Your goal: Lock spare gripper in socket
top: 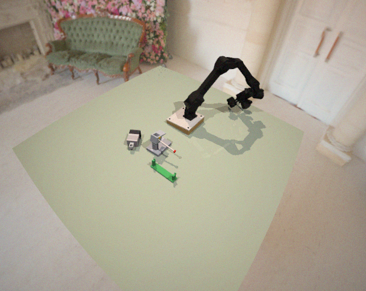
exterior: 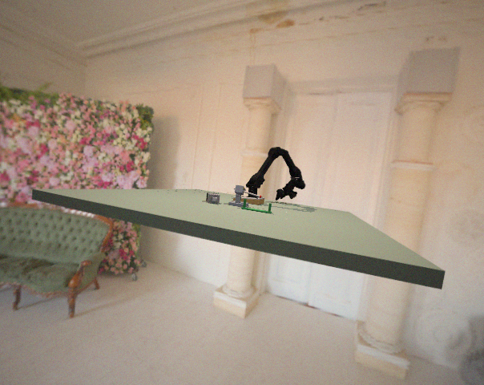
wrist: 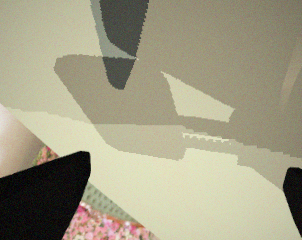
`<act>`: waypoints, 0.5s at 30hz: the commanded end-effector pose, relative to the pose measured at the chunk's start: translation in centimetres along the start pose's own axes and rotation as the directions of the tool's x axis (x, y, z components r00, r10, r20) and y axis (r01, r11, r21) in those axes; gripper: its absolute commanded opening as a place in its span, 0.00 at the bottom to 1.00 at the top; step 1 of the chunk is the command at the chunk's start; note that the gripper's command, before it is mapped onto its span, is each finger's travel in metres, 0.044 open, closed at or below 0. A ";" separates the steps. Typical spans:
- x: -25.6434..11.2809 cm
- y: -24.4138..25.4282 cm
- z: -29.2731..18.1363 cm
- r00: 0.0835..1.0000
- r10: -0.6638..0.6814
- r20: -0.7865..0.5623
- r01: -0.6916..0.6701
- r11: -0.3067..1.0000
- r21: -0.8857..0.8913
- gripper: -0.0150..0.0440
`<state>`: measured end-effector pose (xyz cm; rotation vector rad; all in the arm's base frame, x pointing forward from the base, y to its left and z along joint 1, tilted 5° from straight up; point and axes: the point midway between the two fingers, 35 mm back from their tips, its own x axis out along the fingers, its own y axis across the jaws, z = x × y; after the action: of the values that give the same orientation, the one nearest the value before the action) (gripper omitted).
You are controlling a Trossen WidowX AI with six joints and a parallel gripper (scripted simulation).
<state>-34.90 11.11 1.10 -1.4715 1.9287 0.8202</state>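
The grey mount [top: 154, 145] [exterior: 238, 199] stands upright on its base plate, its square socket [top: 156, 134] [exterior: 239, 188] open and empty at the top. The pale lock pin [top: 167, 145] [exterior: 252, 194] sticks out of the socket's side, its red end outward. The spare gripper [top: 133, 137] [exterior: 212, 198], a pale and dark block with a small spigot [top: 131, 145], lies left of the mount. My gripper [top: 237, 104] [exterior: 285, 196] [wrist: 188, 170] is open and empty, above the mat, far to the right of the mount and touching nothing.
A green holder [top: 163, 171] [exterior: 256, 210] with an upright post at each end lies in front of the mount. The arm's wooden base [top: 180, 124] stands behind and right of the mount. The wrist view shows the green surface [wrist: 201, 200], arm shadows and an edge at lower left.
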 end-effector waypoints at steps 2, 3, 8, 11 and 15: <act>-1.0 -0.1 0.8 1.000 0.018 0.015 -0.018 1.000 -0.014 0.84; -2.2 -0.3 1.7 0.999 0.040 0.034 -0.039 0.999 -0.031 0.80; -9.3 -2.8 6.9 0.977 0.147 0.152 -0.128 0.984 -0.126 0.76; -13.6 -5.4 9.6 0.953 0.196 0.232 -0.155 0.971 -0.181 0.76; -18.9 -10.0 12.6 0.910 0.236 0.342 -0.157 0.957 -0.242 0.76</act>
<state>-23.91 27.56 4.82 -1.1897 1.8302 1.2563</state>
